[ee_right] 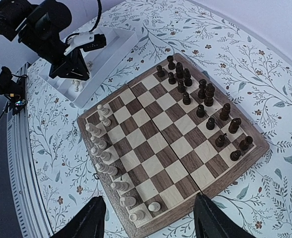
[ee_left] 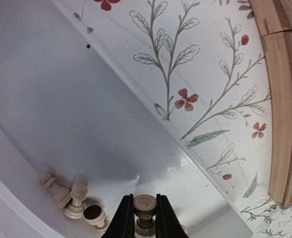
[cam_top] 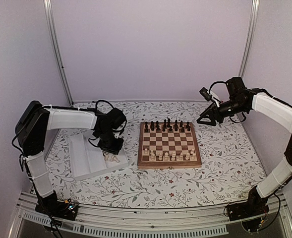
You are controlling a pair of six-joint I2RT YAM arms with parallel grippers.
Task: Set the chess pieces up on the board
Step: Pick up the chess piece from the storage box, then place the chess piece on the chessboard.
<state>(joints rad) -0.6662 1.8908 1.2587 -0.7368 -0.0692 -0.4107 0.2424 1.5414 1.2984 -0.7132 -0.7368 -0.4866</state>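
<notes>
The left gripper (ee_left: 145, 218) sits low in the white tray (cam_top: 81, 161), its fingers nearly closed against a pale pawn (ee_left: 145, 207), apparently gripping it. Loose pale chessmen (ee_left: 71, 198) lie tipped just beside it; a skewed lift risks snagging them or letting the pawn slip out. The chessboard (cam_top: 169, 161) stands right of the tray, with pale pieces (ee_right: 103, 151) filling its near ranks. The right gripper (ee_right: 148, 223) hovers wide open and empty to the right of the board; a crossing path risks toppling seated pieces.
</notes>
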